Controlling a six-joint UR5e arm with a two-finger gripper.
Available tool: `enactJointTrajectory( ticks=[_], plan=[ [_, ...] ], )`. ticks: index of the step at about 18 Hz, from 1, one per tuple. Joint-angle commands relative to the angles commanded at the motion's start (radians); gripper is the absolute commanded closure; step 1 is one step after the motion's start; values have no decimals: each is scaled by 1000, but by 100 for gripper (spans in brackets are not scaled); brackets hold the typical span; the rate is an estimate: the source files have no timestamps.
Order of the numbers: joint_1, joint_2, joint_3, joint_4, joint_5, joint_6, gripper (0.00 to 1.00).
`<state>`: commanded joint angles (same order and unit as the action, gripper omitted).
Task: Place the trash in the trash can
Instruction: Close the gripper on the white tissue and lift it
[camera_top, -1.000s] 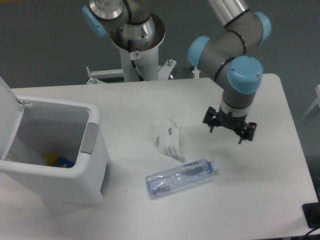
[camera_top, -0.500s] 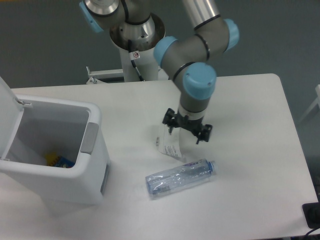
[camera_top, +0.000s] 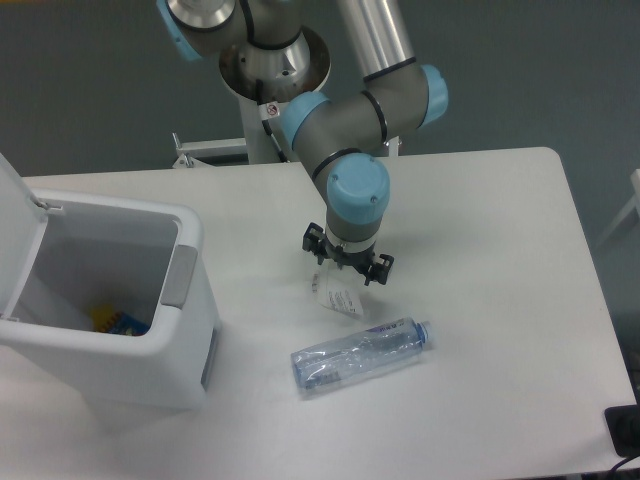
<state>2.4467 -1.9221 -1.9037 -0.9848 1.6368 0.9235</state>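
The hand (camera_top: 347, 263), fingers spread apart and gripping nothing, hangs over the far end of the plastic wrapper (camera_top: 340, 297) lying mid-surface (camera_top: 500, 250), with the crushed clear bottle (camera_top: 362, 354) just nearer and the open-lidded white trash can (camera_top: 120, 330) at the left, something blue and yellow inside.

Arm bent low; gripper (camera_top: 348, 260) pointing down, jaws apparently spread.

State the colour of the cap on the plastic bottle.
Blue; the cap on the bottle shows in the fixed camera view.
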Motion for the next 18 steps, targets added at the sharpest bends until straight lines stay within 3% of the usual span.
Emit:
enactJointTrajectory(
  ticks=[1, 14, 18],
  plan=[
    [0, 0, 2, -2, -2, 0, 100],
    [21, 18, 23, -17, -17, 11, 100],
    [37, 61, 35, -20, -72, 12, 100]
  ],
)
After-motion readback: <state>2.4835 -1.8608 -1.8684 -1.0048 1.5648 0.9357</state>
